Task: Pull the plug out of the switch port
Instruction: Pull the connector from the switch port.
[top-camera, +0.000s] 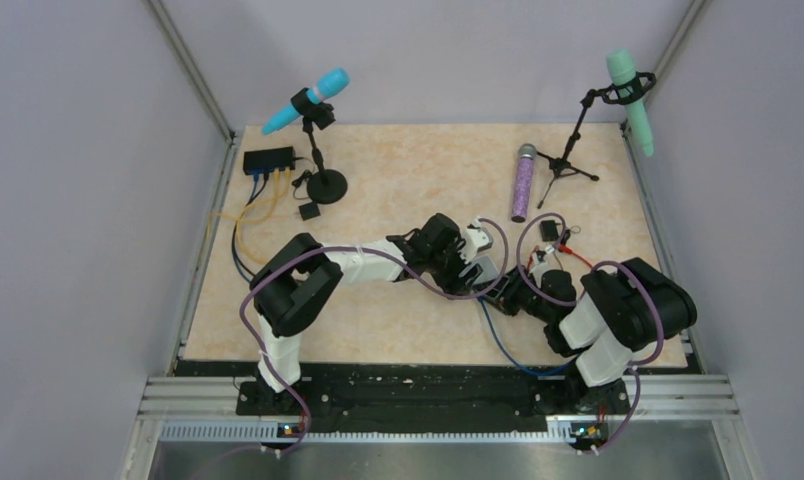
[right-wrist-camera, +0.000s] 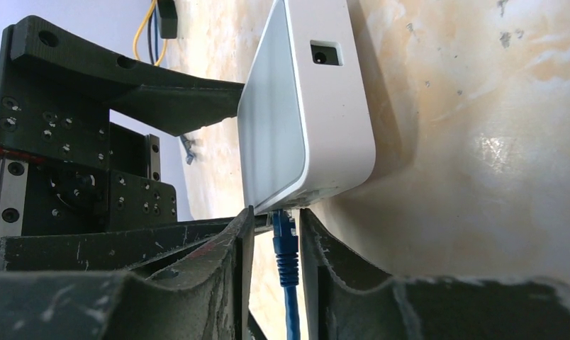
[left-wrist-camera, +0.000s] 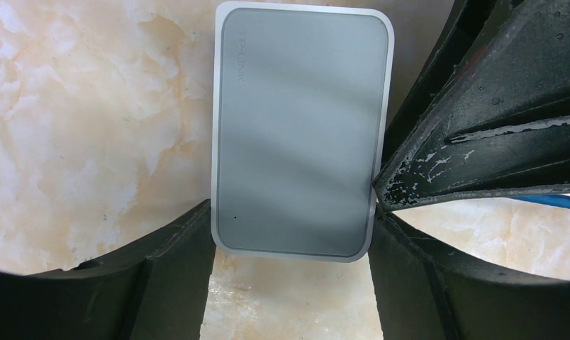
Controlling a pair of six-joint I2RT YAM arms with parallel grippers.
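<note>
On the surface [left-wrist-camera: 91, 142], the left fingers [left-wrist-camera: 424, 170] are clamping the pale grey switch [left-wrist-camera: 300, 134] by 2 sides. The right fingers [right-wrist-camera: 218, 262] are flanking its blue plug [right-wrist-camera: 283, 237], though I cannot tell whether they are gripping it. The next move likely calls for pinching firmly and pulling straight out.

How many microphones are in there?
3. The blue microphone sits on a stand back left, the green microphone on a tripod back right, the purple microphone lies flat on the table beside it. None seems hidden.

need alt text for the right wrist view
A blue network plug sits in the lower edge of a white rounded box, between the fingers of the right tool. The left tool touches the box's side with a black finger.
</note>
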